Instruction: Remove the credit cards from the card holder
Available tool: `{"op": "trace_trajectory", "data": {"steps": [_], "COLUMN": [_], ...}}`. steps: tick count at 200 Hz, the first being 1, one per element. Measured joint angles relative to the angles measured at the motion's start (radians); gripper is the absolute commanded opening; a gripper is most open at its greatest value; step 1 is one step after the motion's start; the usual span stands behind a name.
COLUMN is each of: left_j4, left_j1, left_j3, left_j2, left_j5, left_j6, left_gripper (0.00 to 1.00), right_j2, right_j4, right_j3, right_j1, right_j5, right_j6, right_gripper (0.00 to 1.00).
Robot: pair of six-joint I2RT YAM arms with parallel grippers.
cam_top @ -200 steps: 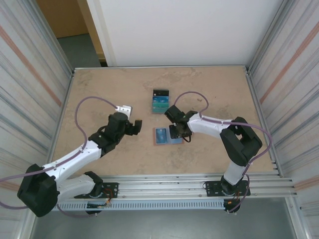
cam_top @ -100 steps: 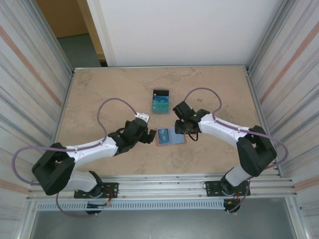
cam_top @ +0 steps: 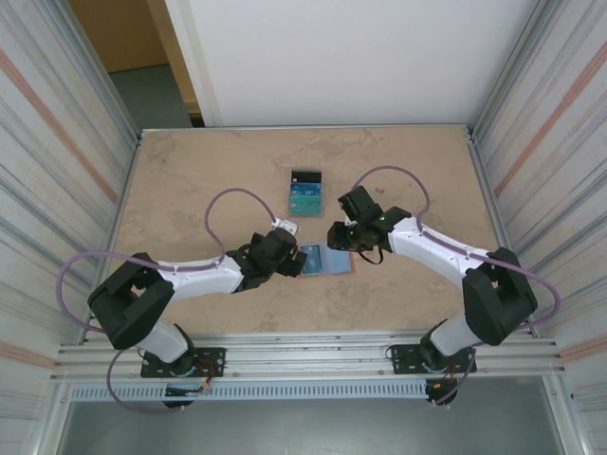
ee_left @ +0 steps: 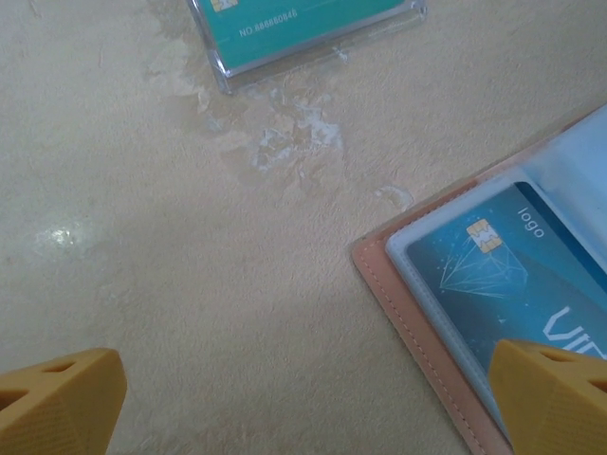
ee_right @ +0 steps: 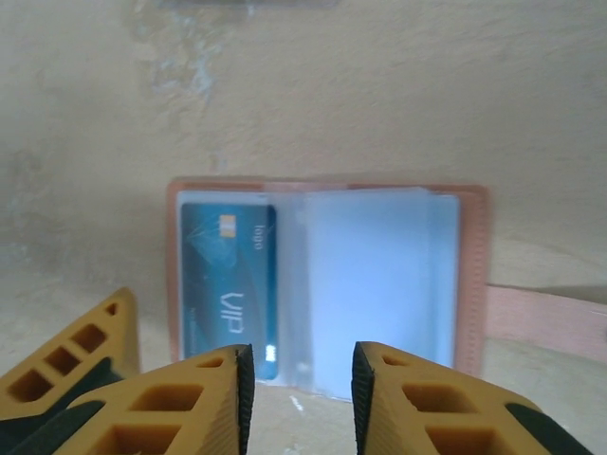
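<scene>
The table (cam_top: 190,190) is bare tan board. Both arms reach in to its middle.

The left arm (cam_top: 190,280) comes in from 8 o'clock and the right arm (cam_top: 436,248) from 4 o'clock. They meet over the holder (cam_top: 339,262).

The holder lies open and flat just past the table's centre toward 5 o'clock. In the right wrist view its leather rim (ee_right: 471,284) frames two pale pockets, and a strap (ee_right: 545,322) trails off at 4 o'clock.

Two cards in a clear plastic case lie at the holder's 12 o'clock, near but apart from it. One is teal (cam_top: 303,199) and the black one (cam_top: 305,177) lies beyond it.

The left gripper (cam_top: 292,263) sits at the holder's 9 o'clock edge with its jaws spread wide and nothing between them. One finger (ee_left: 550,398) hangs over the leather rim.

The right gripper (cam_top: 340,237) hovers at the holder's 1 o'clock. Its jaws (ee_right: 302,379) stand a narrow gap apart and are empty.

One blue card (ee_right: 228,284) sits in the 9 o'clock pocket. The other pocket looks pale, and I cannot tell whether anything is in it.

The card is probably light, stiff and slick, so it should slide out once started. It looks too thin to pinch by its faces through the sleeve. The holder looks soft and light, so it will likely drag or lift with the card unless one gripper pins the leather. The best hold is the card's short edge at the pocket mouth, but I cannot tell which side that is.
</scene>
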Motion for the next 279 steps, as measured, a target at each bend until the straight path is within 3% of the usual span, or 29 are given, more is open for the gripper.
{"op": "trace_trajectory", "data": {"steps": [95,279], "left_j4": [0.000,-0.057], "left_j1": [0.000,-0.026], "left_j3": [0.013,0.048], "left_j2": [0.072,0.107], "left_j5": [0.000,-0.053], "left_j6": [-0.004,0.000], "left_gripper": [0.99,0.99], "right_j2": [0.143,0.241], "right_j4": [0.114,0.208], "right_j3": [-0.026,-0.063], "right_j1": [-0.002,-0.028], "right_j5": [-0.164,-0.266], "right_j6": [-0.002,0.001], "right_gripper": [0.22,0.15]}}
